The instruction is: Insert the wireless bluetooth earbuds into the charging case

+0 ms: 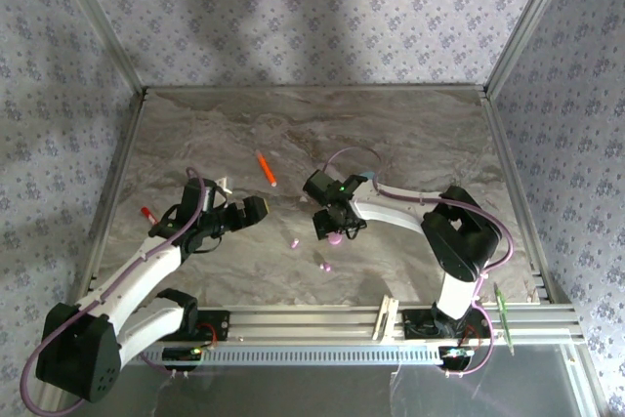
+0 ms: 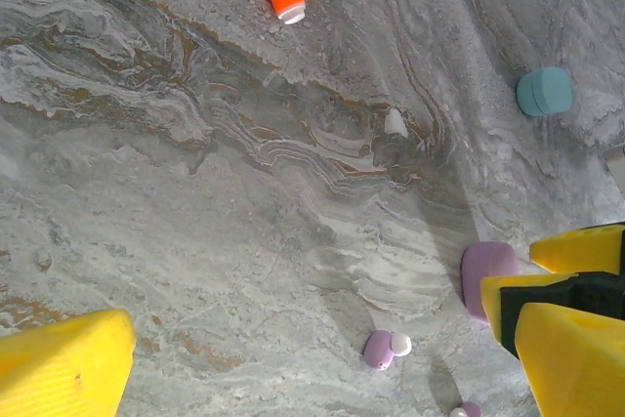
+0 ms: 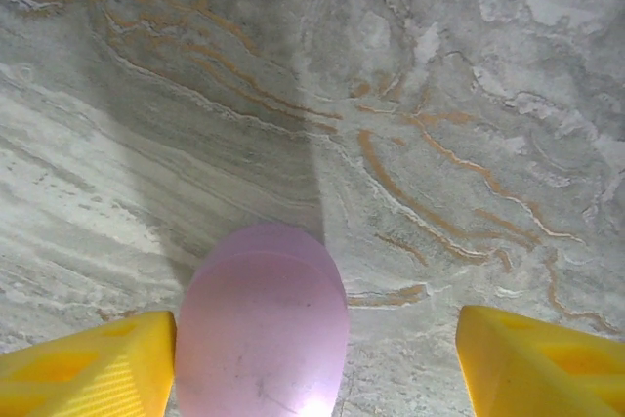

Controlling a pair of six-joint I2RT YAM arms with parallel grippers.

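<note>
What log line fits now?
left gripper open | right gripper open, straddling pink case | pink buds loose on table

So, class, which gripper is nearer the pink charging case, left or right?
Right. The right gripper has its fingers either side of the pink case, one right beside it. The left gripper sits open off to the case's left, apart from it.

Marbled table carries an orange stick, pink case — and pink earbuds.
</note>
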